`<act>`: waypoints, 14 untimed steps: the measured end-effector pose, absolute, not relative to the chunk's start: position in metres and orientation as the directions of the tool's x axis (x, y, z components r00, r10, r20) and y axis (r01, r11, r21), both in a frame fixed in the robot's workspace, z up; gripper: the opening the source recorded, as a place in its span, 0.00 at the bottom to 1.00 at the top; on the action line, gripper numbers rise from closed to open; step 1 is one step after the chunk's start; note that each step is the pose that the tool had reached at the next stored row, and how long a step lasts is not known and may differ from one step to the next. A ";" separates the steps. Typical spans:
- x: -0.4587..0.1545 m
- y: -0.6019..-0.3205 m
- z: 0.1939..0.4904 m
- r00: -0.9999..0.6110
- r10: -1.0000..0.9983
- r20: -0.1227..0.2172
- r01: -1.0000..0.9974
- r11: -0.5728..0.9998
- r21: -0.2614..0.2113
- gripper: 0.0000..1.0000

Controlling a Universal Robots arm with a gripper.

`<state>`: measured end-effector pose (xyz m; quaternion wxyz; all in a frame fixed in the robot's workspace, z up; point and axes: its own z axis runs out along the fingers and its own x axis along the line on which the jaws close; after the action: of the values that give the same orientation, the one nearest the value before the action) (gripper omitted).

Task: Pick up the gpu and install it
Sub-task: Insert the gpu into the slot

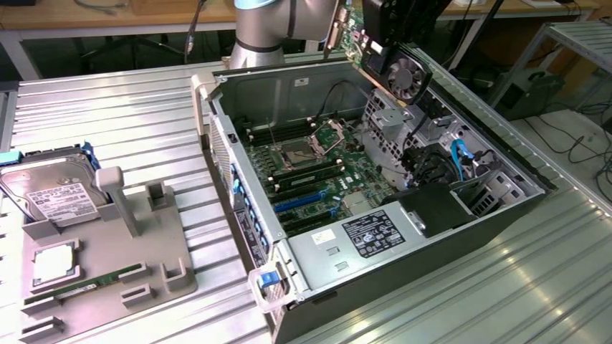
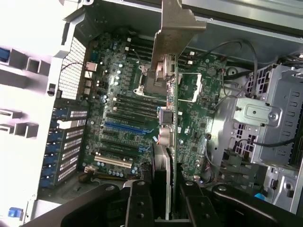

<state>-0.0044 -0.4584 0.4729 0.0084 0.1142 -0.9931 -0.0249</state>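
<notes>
Pincer (image 2: 166,208), black and angular, is clenched on the thin green circuit-board gpu (image 1: 406,75), its fingers (image 2: 139,205) pressing the card's flat faces from either side. The card runs straight out from between them, with its bent silver metal bracket at the end farthest from the pincer. In the exterior view it hangs tilted over the far upper edge of the open black computer case (image 1: 507,215), its round black finned fan turned outward, clear of the board below and seated in no slot.

From the exterior view's left, a grey moulded plastic holder (image 1: 143,265) lies on the ribbed, shiny metal table (image 1: 125,122). It carries a boxy silver hard drive with a white label (image 1: 53,190), a square silver processor chip (image 1: 56,264) and a narrow green memory stick (image 1: 91,281) lying flat in its groove. Beside it, the case lies on its side with the lid off. Inside is a dense green motherboard (image 1: 306,172) with long blue expansion slots (image 1: 297,204), then a plain silver power-supply box with a black label (image 1: 373,233), and farther right a glossy blue cable (image 1: 457,158) among black wires.
</notes>
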 end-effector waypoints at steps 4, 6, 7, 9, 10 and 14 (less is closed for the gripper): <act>-0.004 -0.458 0.473 -0.961 -0.278 0.011 -0.277 0.959 0.051 0.27; -0.004 -0.458 0.473 -0.951 -0.309 0.011 -0.308 0.950 0.051 0.27; -0.004 -0.458 0.473 -0.947 -0.320 0.011 -0.319 0.946 0.051 0.27; -0.004 -0.458 0.473 -0.941 -0.338 0.011 -0.337 0.940 0.051 0.27; -0.004 -0.458 0.473 -0.937 -0.348 0.011 -0.347 0.936 0.051 0.27; -0.004 -0.458 0.473 -0.922 -0.387 0.011 -0.386 0.921 0.051 0.27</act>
<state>-0.0044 -0.4584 0.4729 0.0105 0.1971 -0.9800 -0.0241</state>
